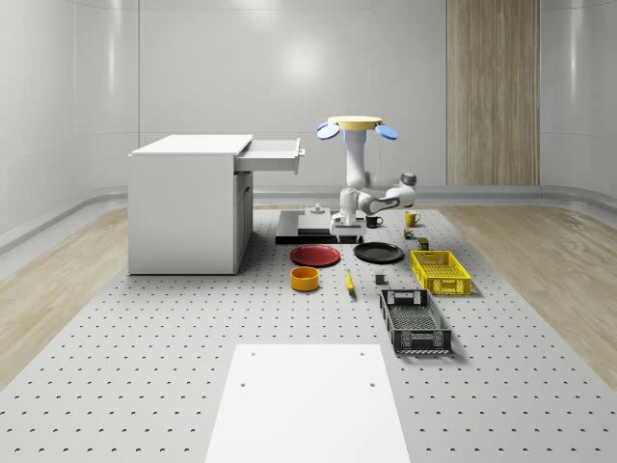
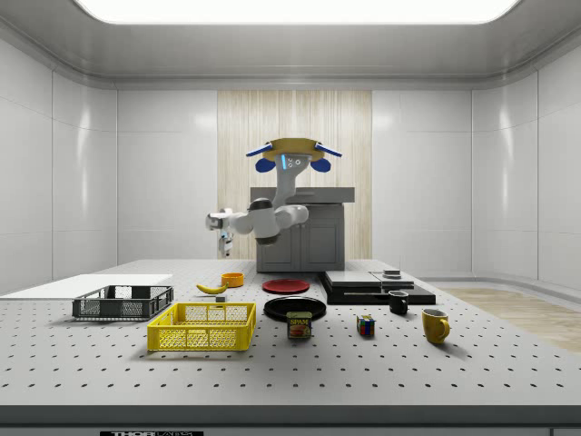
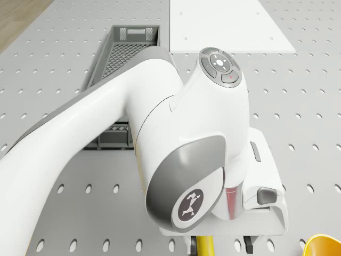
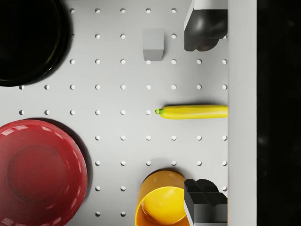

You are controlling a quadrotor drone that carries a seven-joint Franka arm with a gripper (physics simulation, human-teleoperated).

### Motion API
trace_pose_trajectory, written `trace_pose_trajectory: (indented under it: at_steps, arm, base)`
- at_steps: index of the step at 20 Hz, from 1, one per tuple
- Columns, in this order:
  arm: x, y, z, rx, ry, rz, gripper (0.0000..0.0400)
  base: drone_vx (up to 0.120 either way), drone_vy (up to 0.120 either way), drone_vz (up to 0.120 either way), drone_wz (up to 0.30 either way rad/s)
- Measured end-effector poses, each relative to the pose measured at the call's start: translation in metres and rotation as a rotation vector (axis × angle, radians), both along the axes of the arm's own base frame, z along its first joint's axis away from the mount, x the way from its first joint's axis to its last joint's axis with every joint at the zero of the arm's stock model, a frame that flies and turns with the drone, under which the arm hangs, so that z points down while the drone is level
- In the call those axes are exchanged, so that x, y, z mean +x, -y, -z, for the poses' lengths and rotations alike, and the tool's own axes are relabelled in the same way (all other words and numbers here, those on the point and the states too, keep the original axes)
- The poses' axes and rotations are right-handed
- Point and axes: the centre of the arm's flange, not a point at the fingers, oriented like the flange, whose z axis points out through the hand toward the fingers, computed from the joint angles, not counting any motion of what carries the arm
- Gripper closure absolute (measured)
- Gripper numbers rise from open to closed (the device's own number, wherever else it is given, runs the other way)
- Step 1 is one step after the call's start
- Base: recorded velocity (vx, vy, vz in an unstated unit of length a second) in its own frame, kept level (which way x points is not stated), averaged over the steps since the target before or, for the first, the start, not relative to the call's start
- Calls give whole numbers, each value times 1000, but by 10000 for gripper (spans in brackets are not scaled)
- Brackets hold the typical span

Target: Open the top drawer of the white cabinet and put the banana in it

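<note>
The yellow banana [image 1: 349, 281] lies on the perforated table between the orange bowl [image 1: 305, 278] and a small grey block [image 1: 381, 281]. The white cabinet [image 1: 183, 207] stands at the whole-scene view's left, its top drawer [image 1: 275, 154] pulled out. The drone [image 1: 357, 125] hovers over the table to the right of the drawer. Its arm bends down, and the gripper [image 2: 225, 243] hangs well above the banana [image 2: 211, 288]. In the wrist view the gripper [image 4: 202, 114] is open, with the banana [image 4: 193, 111] lying crosswise far below the gap between the fingers [image 4: 204, 28].
A red plate [image 1: 316, 255] and a black plate [image 1: 378, 253] lie behind the banana. A yellow basket [image 1: 440, 270] and a black basket [image 1: 415, 320] stand to the right. A dark slab [image 1: 308, 227], mugs [image 1: 412, 218] and a white sheet [image 1: 308, 405] are also on the table.
</note>
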Motion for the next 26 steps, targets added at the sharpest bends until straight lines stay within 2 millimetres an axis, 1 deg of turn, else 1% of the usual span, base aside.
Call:
trace_pose_trajectory:
  at_steps: [10, 12, 15, 19, 25, 26]
  arm:
    - [0, 0, 0, 0, 0, 0, 0]
    - [0, 0, -2, 0, 0, 0, 0]
    - [0, 0, -11, 0, 0, 0, 0]
    - [0, 0, -22, 0, 0, 0, 0]
    - [0, 0, -28, 0, 0, 0, 0]
    - [0, 0, -30, 0, 0, 0, 0]
  base:
    - [116, 0, -120, 0]
    - [0, 0, 0, 0]
    - [0, 0, 0, 0]
    - [0, 0, -110, 0]
    - [0, 0, -120, 0]
    - [0, 0, -40, 0]
